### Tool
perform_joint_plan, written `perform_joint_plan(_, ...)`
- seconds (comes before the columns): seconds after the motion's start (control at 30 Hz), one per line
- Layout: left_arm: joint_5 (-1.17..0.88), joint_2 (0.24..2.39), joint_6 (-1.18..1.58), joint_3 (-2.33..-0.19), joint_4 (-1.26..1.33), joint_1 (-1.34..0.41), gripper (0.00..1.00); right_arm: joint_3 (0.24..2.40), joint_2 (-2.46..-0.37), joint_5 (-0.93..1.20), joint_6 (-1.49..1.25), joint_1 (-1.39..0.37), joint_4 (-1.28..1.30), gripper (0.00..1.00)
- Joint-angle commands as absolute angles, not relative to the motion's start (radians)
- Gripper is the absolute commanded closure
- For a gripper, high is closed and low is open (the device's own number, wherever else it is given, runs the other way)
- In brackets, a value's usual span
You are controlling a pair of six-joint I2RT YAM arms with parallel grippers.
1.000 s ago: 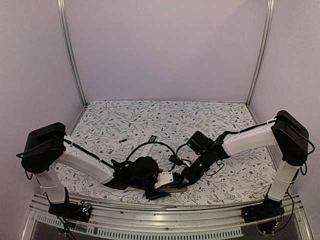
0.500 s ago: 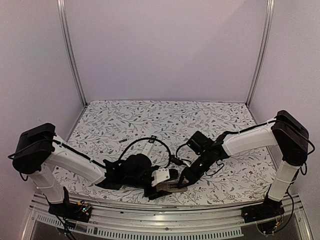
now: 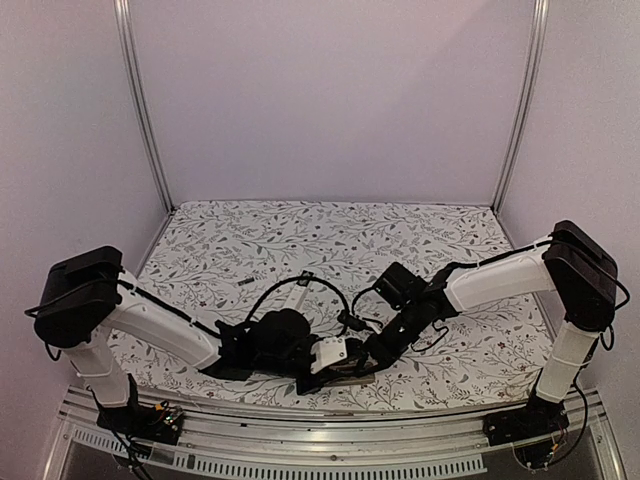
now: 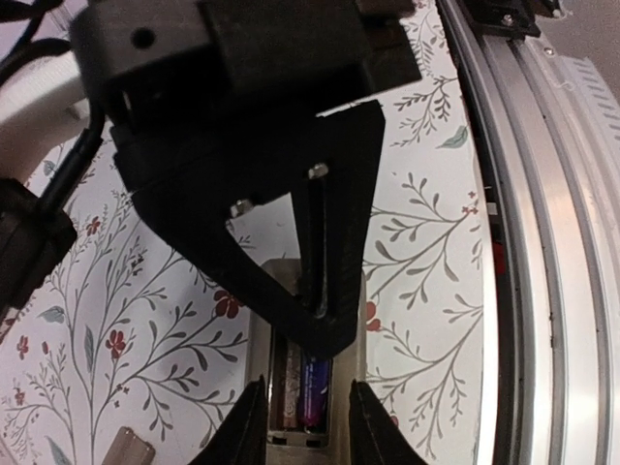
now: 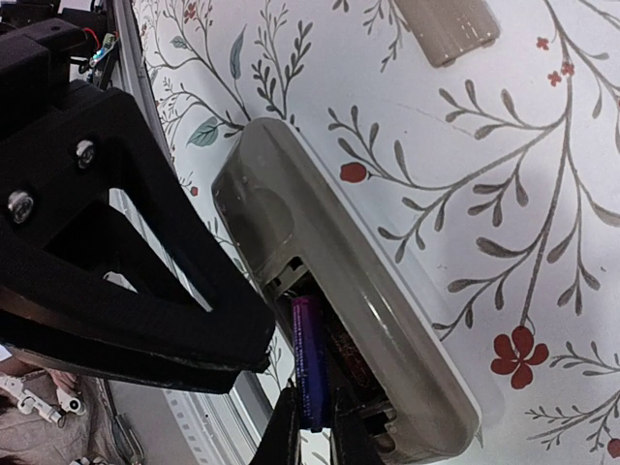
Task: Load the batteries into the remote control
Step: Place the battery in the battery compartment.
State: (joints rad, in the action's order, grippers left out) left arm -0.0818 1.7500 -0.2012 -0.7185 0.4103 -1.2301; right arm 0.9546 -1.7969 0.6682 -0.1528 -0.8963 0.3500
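The bottom edge of the left wrist view cuts off the remote (image 4: 260, 339), and one of the right fingers (image 4: 320, 242) covers much of the battery (image 4: 315, 389). From above, the arms (image 3: 170, 325) hide nearly all the remote. A speck (image 3: 244, 283) on the bench (image 3: 330, 235) is too small to name, perhaps another battery.

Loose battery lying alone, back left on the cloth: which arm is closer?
Left. The left arm passes on the near side of the loose battery; the right arm is far off to its right.
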Motion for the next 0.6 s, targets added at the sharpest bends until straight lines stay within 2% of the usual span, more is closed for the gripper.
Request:
perform_joint_plan(0.0, -0.057, 1.77, -0.206, -0.747, 0.403, -1.246, 0.71, 0.928, -1.837, 0.555, -0.144, -0.9, 0.322, 1.0)
perform_joint_plan(0.23, -0.083, 1.811, -0.189, -0.778, 0.367, -1.252, 0.78, 0.927, -1.839, 0.56, -0.146, -0.899, 0.309, 1.0)
perform_joint_plan(0.57, -0.103, 1.824, -0.189, -0.77, 0.327, -1.247, 0.75, 0.923, -1.839, 0.561, -0.147, -0.899, 0.305, 1.0)
